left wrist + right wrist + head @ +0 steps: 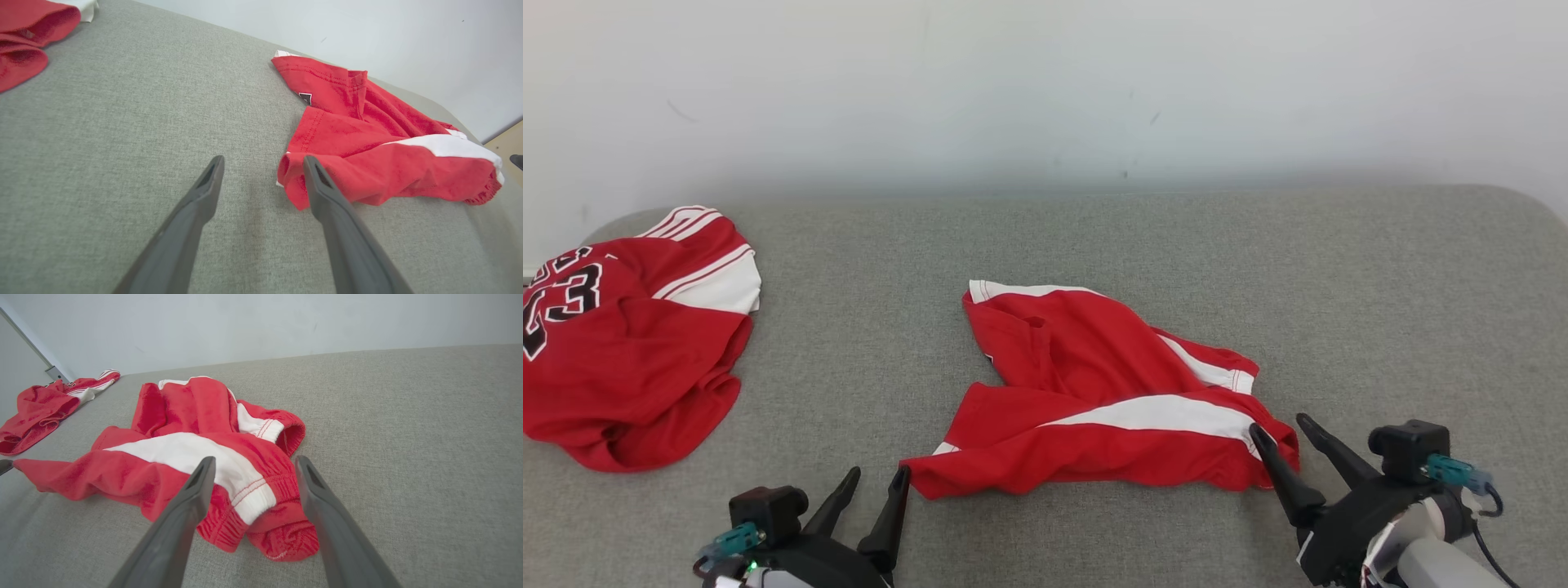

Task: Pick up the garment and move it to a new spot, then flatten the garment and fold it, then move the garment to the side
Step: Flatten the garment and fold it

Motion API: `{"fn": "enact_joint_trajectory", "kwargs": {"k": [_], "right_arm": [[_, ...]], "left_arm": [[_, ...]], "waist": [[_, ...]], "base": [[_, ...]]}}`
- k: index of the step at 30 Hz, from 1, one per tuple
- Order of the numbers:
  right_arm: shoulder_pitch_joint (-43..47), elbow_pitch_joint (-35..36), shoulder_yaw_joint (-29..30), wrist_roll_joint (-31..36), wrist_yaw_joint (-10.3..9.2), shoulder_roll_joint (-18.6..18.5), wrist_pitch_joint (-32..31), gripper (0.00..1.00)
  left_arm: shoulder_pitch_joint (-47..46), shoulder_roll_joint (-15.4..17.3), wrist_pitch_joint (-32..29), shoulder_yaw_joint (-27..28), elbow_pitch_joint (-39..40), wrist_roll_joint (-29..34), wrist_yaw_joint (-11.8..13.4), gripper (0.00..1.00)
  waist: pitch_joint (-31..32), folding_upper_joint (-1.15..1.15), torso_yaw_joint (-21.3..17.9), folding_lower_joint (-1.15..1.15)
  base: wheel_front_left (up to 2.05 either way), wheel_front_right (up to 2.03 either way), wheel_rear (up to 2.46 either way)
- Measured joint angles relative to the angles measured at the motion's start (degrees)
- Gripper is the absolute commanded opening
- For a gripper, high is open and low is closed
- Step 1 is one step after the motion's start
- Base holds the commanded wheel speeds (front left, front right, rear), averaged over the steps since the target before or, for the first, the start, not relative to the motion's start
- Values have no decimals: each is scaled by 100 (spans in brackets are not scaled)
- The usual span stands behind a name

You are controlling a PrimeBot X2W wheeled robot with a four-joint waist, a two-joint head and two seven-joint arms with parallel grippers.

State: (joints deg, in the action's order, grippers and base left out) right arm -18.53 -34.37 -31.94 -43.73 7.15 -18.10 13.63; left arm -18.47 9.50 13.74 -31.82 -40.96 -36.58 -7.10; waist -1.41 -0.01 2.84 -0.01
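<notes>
Two pincers, both mine, both spread wide and holding nothing. My left pincer [878, 474] hangs low over the grey woven fabric surface [1094, 229], its two dark fingers parted. The inner one stands just beside the near left corner of the crumpled red shorts with a broad white side stripe [1094, 367]. In the left wrist view that finger crosses in front of the corner, and I cannot tell whether it touches the cloth. My right pincer [1276, 425] is at the opposite end of the shorts. In the right wrist view the gathered red waistband, with the end of the white stripe, lies in the gap between my parted fingers, but they are not closed on it.

The shorts lie in a loose heap near the front middle of the surface, stretched between my two pincers, with one leg bunched up behind the other. Well apart from them, at the far left, lies a rumpled red jersey with white trim and black numerals [621, 351]. Behind the surface rises a plain pale wall [1045, 82].
</notes>
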Motion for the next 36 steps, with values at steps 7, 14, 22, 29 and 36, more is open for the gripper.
{"fn": "enact_joint_trajectory", "kwargs": {"k": [7,14,22,29,36], "right_arm": [[341,383,214,-193,0,-78,7,100],[522,575,319,-330,-124,-68,-11,100],[431,751,325,-332,-375,-19,-209,100],[250,814,322,-311,-584,37,-315,100],[114,764,238,-302,-745,148,-550,100]], "left_arm": [[229,79,44,337,689,-105,148,100],[59,130,-14,336,901,-127,157,100],[-474,134,-804,163,619,-247,103,100],[-767,97,-1440,-58,209,-297,97,100],[-985,58,-1928,-308,-156,-133,54,100]], "waist": [[1,1,-34,0],[-90,1,-73,1],[-316,1,-167,1],[-486,1,-250,1],[-599,1,-310,2]], "base": [[0,0,0],[0,0,0],[0,0,0],[0,0,0],[0,0,0]]}}
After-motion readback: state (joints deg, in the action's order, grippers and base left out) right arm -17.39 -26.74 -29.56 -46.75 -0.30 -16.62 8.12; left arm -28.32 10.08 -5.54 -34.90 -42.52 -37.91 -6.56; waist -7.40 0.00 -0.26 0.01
